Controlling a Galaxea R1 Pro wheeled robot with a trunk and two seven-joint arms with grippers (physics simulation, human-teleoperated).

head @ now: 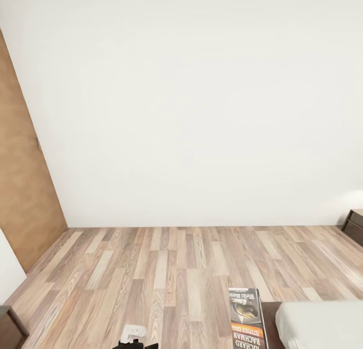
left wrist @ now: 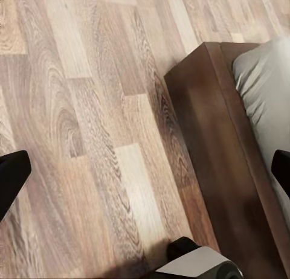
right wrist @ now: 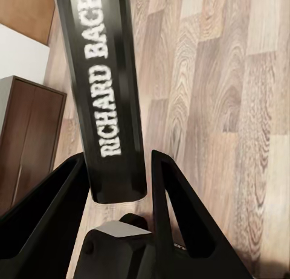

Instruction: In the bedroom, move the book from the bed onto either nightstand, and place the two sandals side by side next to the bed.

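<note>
The book [right wrist: 112, 92] sits clamped in the right hand [right wrist: 118, 182], spine facing the wrist cam w/ "RICHARD BACH…" readable along it, black fingers [right wrist: 175, 206] pressed on either cover near its end. In the head view the book [head: 247, 319] shows low in the pic, cover up, held over the wood floor [head: 166, 268] just beside the bed [head: 322, 324] corner. So it's off the mattress already, carried, not yet set down.

The left hand [left wrist: 145, 170] hangs apart, nothing btwn its fingertips [left wrist: 12, 176]; below it floor planks and the bed frame [left wrist: 217, 146] w/ the grey mattress edge [left wrist: 266, 73].

Around that: white wall [head: 191, 102], a brown door panel [head: 22, 188] at far left, a dark cabinet corner [head: 10, 329] low left, which the right wrist cam also catches as a brown wood piece [right wrist: 33, 140] on the floor. Another dark furniture edge [head: 355, 225] sits at far right by the wall. Can't tell which, if either, is the nightstand. No sandals seen here.

Step in hand, I'd say: carry the book to a nightstand. To do it well: keep the grip firm, since it holds only near one end and a thin paperback could droop or slip; turn the base slowly till a nightstand top is fully in view; bring the book in level above the top, lower till it rests flat, then release. Keep the left arm clear of the frame while turning.
</note>
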